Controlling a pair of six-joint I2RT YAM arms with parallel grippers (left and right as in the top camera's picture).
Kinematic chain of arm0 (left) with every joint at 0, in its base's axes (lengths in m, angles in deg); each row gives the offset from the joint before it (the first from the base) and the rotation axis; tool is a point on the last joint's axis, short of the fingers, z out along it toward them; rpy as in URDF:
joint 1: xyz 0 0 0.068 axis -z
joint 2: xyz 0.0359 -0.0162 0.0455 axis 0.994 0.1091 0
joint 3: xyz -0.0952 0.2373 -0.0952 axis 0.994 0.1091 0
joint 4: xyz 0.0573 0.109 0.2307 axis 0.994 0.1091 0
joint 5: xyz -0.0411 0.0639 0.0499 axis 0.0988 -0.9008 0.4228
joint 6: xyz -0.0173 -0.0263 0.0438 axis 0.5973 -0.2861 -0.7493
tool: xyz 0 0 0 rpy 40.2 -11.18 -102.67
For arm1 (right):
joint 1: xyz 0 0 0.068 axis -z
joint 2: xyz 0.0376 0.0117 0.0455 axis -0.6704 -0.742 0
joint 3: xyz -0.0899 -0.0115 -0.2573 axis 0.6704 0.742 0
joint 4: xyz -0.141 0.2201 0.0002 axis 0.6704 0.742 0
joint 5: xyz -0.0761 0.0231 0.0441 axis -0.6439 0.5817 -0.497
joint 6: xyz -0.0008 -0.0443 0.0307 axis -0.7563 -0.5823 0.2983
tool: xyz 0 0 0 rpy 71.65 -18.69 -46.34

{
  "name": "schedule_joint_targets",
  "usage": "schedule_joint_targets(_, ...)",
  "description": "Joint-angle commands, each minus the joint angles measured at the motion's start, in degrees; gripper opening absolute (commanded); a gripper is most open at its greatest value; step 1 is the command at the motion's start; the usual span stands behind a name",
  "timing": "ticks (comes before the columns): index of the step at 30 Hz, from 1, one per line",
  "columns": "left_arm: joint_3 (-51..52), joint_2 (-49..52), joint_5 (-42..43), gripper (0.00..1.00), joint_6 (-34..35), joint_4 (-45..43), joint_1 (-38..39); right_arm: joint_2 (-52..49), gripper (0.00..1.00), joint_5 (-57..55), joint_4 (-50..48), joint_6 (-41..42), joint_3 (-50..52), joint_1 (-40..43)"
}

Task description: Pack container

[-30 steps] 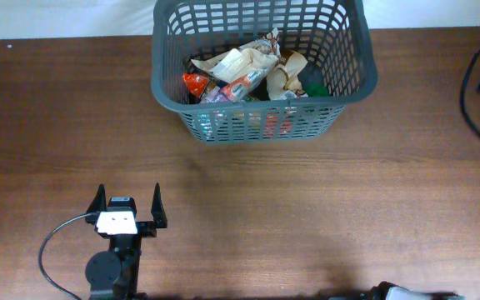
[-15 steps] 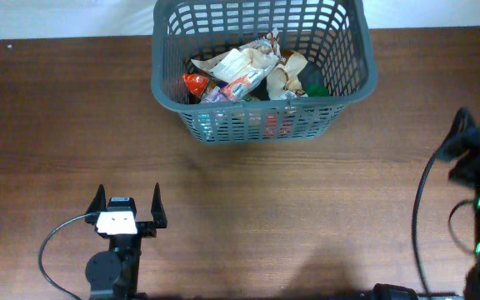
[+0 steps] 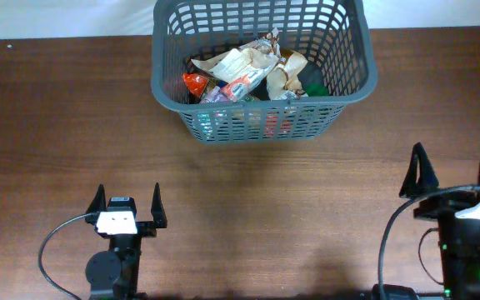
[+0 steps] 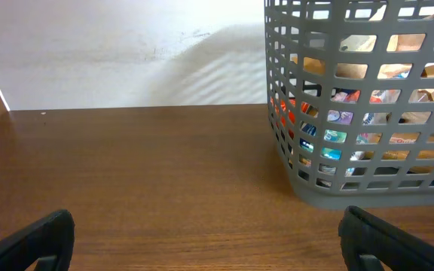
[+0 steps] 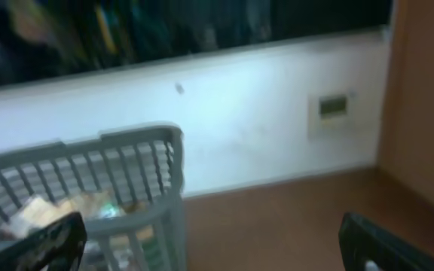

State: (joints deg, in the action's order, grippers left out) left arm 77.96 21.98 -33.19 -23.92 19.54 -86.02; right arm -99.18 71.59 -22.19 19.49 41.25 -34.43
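The container (image 3: 357, 79) is a large dark grey lattice basket at the table's far middle, holding several packets and wrappers. It shows at the right of the left wrist view (image 4: 300, 173) and, blurred, at the left of the right wrist view (image 5: 168, 196). My left gripper (image 3: 127, 202) is open and empty near the front left, well short of the container; its fingertips frame bare wood in the left wrist view (image 4: 206, 241). My right gripper (image 3: 457, 171) is open and empty at the front right, also apart from the container.
The brown wooden table (image 3: 240, 192) runs to a white wall at the back. A black cable (image 3: 473, 83) hangs at the right edge.
The right arm has come into the overhead view at the front right and moved down and left, its open fingers now pointing towards the back wall, right of the container. The left arm has not moved.
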Motion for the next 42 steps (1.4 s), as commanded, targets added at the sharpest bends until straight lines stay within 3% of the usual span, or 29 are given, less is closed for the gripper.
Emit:
schedule_joint_targets(1, 0.52, -0.55, -0.42, 0.99, 0.37, -0.02, -0.28, 5.22, 0.99, 2.89, -5.84, 0.31, 6.23, -0.63)
schedule_joint_targets(9, 0.52, -0.55, -0.42, 0.99, 0.37, -0.04, -0.28, 12.57, 0.99, 3.21, -8.87, 0.33, 13.42, -0.63)
schedule_joint_targets(23, 0.52, -0.55, -0.42, 0.99, 0.37, -0.04, -0.28, 18.53, 0.99, 5.75, -9.35, 0.33, 16.98, -0.63)
schedule_joint_targets(42, 0.52, -0.55, -0.42, 0.99, 0.37, -0.02, -0.28, 21.88, 0.99, 10.78, -23.19, 0.31, 29.92, -0.66)
